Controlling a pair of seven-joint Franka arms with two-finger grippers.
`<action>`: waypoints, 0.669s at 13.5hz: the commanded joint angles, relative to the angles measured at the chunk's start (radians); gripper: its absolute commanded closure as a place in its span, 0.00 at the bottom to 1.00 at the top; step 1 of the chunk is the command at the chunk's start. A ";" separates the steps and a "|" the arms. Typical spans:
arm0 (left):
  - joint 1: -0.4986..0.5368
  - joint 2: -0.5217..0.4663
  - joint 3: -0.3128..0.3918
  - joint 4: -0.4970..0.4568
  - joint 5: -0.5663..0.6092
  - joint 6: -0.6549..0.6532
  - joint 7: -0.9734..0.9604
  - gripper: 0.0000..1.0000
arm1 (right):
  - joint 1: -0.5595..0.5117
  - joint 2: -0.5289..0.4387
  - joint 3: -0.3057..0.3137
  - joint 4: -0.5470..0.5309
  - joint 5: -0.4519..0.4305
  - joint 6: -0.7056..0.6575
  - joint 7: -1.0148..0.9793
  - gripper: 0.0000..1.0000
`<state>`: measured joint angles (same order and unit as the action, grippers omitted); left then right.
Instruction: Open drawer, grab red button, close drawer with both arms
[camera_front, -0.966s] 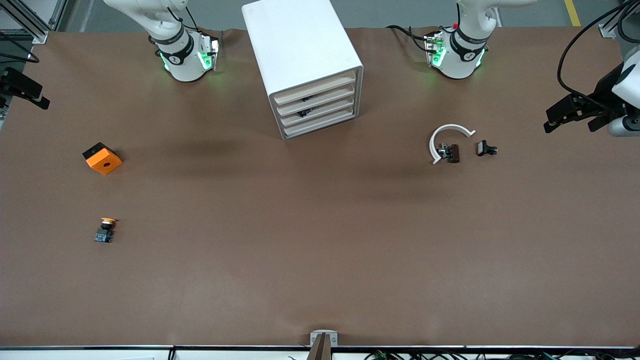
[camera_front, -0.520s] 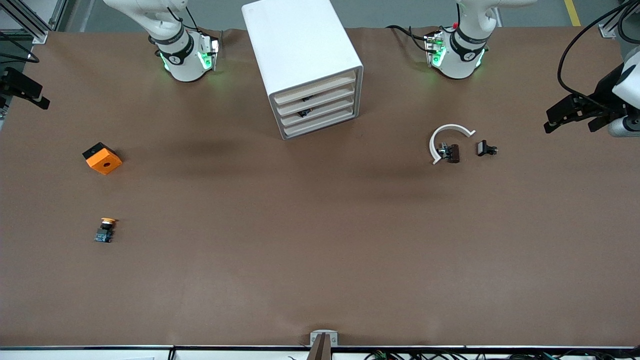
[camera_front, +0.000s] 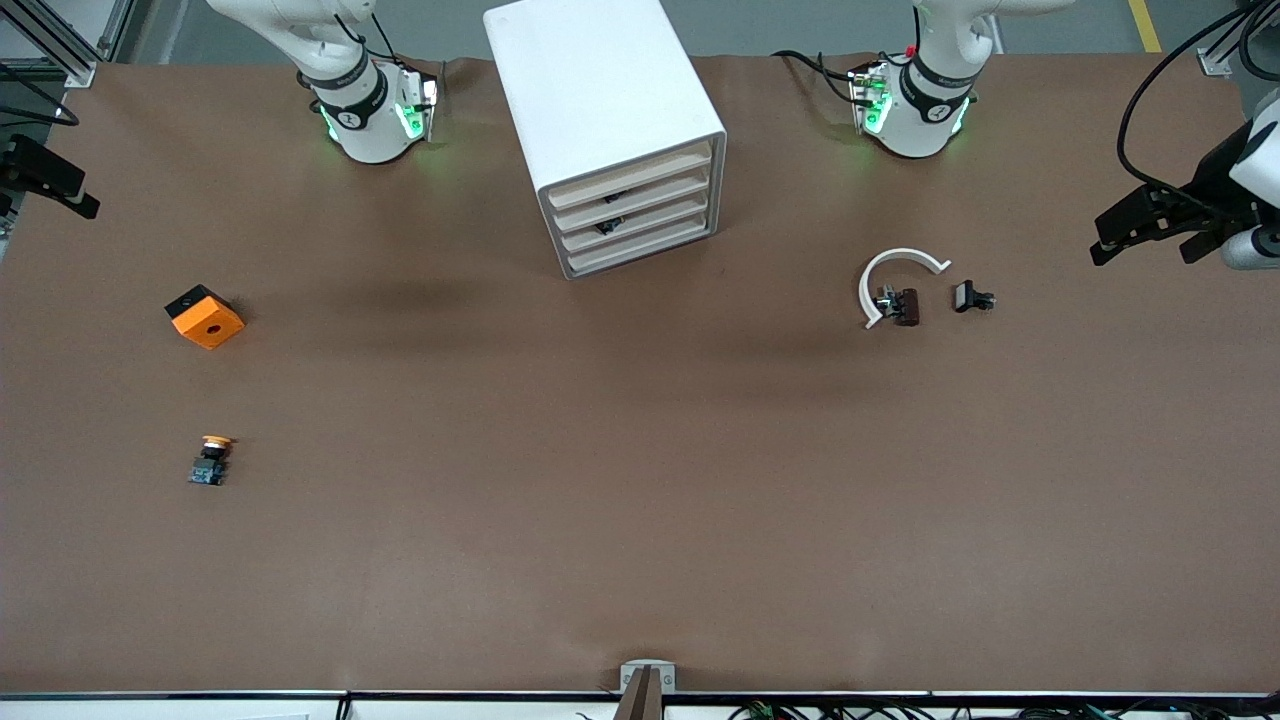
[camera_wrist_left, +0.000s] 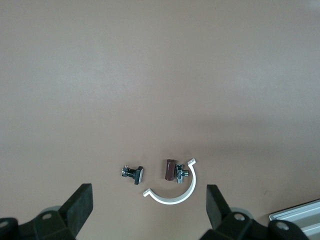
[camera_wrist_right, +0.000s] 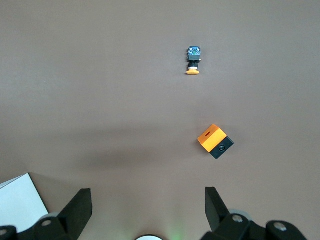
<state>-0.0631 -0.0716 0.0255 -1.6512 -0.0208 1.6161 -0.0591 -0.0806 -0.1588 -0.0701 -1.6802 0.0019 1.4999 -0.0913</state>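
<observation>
Front view: cabinet drawers closed.

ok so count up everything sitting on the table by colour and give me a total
White: 2, the cabinet and the curved clip
Orange: 2, the cube and the orange-capped button
Dark: 2, the brown block in the clip's curve and the small black part beside it
Total: 6
Whatever lies inside the drawers is not counted.

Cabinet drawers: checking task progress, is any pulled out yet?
No. All four beige fronts of the cabinet sit flush; no drawer slid out.
</observation>
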 joint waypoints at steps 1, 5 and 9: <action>-0.003 0.015 -0.002 0.028 0.010 -0.018 0.005 0.00 | -0.010 -0.024 0.010 -0.019 -0.008 0.003 -0.010 0.00; -0.004 0.021 -0.002 0.031 0.008 -0.016 0.002 0.00 | -0.008 -0.024 0.010 -0.019 -0.008 0.003 -0.010 0.00; -0.008 0.024 -0.004 0.051 -0.014 -0.015 0.004 0.00 | -0.008 -0.024 0.010 -0.019 -0.008 0.002 -0.010 0.00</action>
<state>-0.0679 -0.0657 0.0234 -1.6380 -0.0237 1.6163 -0.0591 -0.0806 -0.1588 -0.0693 -1.6803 0.0019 1.4999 -0.0914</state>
